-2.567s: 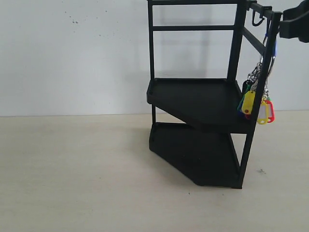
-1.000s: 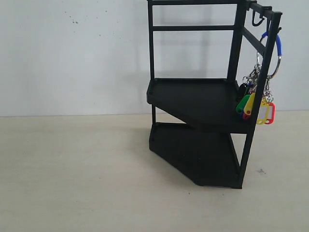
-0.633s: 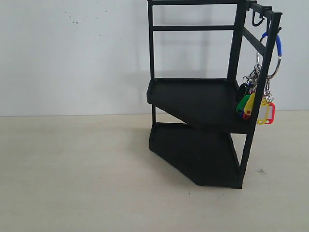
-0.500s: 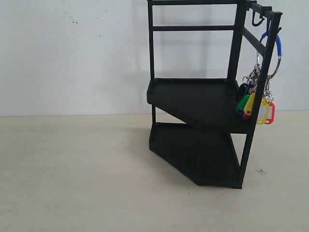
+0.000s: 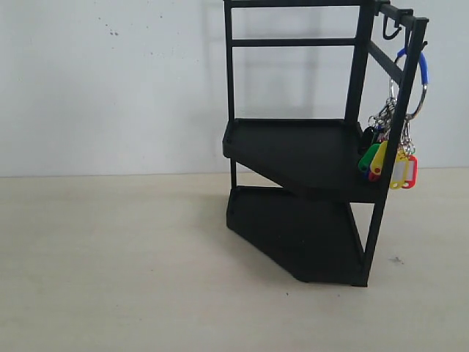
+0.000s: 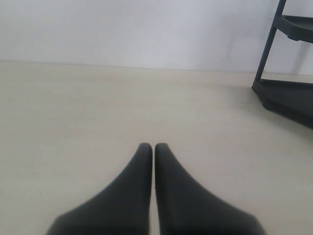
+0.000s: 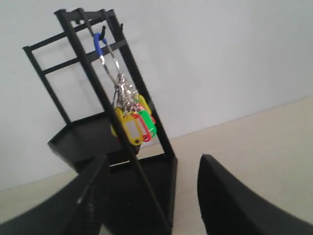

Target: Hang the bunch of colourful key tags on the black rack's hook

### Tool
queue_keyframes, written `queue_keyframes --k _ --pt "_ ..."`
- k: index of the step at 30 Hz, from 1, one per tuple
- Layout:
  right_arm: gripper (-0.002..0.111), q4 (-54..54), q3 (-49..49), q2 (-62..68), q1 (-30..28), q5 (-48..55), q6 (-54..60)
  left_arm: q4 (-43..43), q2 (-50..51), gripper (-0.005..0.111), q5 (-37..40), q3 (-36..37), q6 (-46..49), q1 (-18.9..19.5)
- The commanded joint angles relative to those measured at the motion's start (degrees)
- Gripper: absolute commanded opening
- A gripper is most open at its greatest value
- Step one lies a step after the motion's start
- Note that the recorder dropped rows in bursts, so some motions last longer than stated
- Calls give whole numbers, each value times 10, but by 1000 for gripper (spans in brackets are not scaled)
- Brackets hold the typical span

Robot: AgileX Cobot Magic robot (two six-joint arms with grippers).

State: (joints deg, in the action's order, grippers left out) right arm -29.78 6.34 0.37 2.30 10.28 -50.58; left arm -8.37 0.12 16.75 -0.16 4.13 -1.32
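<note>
Matt black metal: the black rack. Ahead of the right gripper, glossy plastic, shiny silver rings: the colourful key tag bunch.

The key tag bunch hangs at the upper right of the rack on the table.

Exterior frontal, level, wrist views low, all sharing black rack

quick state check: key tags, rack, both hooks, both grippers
colourful key tag bunch: hanging by its blue loop, held by no gripper
hook: carrying the blue loop
second hook: bare
black rack: upright on the table
left gripper: shut, holding nothing
right gripper: open, holding nothing, apart from the rack
</note>
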Motion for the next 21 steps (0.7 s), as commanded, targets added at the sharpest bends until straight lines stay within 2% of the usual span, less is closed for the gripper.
queue_keyframes --k 1,7,10,12,13,15,16,21 --pt "52 3 -28 -4 54 -56 4 3 -1 4 -2 2 2 1" --pt "52 37 -43 -4 92 -103 21 3 -1 4 -2 2 2 1" --pt "49 251 -49 -4 91 -93 310 3 -1 4 -2 2 2 1" --pt "38 370 -57 -4 91 -90 446 3 -1 4 -2 2 2 1" --pt "29 401 -63 -4 91 -90 497 3 -1 4 -2 2 2 1" --pt "7 417 -63 -4 91 -85 527 3 -1 4 -2 2 2 1" --pt "0 418 -63 -4 91 -80 524 3 -1 4 -2 2 2 1" --pt "0 421 -63 -4 91 -70 520 3 -1 4 -2 2 2 1"
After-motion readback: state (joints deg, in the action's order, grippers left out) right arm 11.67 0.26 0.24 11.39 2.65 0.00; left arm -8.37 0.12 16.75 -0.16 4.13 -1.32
